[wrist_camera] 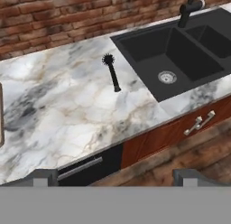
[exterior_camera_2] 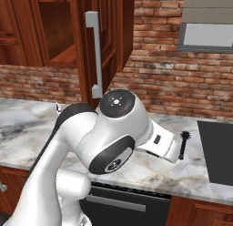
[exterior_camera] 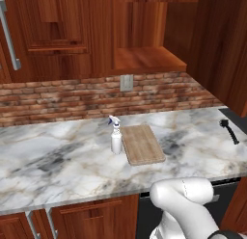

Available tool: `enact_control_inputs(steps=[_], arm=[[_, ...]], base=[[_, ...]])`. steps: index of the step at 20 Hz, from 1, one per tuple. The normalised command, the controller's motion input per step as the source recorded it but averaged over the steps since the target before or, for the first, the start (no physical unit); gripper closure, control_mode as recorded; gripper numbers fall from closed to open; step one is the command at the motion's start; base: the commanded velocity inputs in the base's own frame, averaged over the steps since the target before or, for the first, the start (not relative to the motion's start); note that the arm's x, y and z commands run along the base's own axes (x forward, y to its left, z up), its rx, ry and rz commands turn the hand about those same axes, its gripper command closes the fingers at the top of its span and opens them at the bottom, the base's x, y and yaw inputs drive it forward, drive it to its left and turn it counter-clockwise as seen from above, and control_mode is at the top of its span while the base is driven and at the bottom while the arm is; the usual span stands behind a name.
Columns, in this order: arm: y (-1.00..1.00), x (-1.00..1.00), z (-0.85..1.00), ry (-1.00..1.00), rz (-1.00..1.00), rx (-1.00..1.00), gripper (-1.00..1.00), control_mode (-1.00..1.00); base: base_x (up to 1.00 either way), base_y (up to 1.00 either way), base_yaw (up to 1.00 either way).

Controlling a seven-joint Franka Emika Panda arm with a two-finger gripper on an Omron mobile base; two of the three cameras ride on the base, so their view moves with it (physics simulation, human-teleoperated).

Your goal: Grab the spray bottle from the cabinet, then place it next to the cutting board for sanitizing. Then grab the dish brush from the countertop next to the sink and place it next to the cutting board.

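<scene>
Spray bottle (exterior_camera: 116, 137) touches cutting board's (exterior_camera: 142, 144) left edge mid-countertop (exterior_camera: 58, 161); hand view shows dish brush (wrist_camera: 111, 73) beside sink (wrist_camera: 180, 51), gripper (wrist_camera: 115, 177) jaws spread, empty.

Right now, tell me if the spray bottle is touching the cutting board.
Cannot tell. In the left base view the spray bottle stands upright right at the cutting board's left edge, but no clear gap or contact shows there.
</scene>
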Motion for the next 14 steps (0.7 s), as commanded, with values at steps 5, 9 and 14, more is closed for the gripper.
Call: enact_control_inputs(steps=[5, 9, 14], arm=[[-0.28, 0.54, -0.7, 0.0, 0.08, 0.0, -1.0, -1.0], [-0.42, 0.8, -0.44, 0.02, 0.1, 0.0, -1.0, -1.0], [-0.49, 0.86, -0.34, 0.14, 0.13, 0.0, -1.0, -1.0]], base=[[0.0, 0.0, 0.0], [0.0, 0.0, 0.0], [0.0, 0.0, 0.0]])
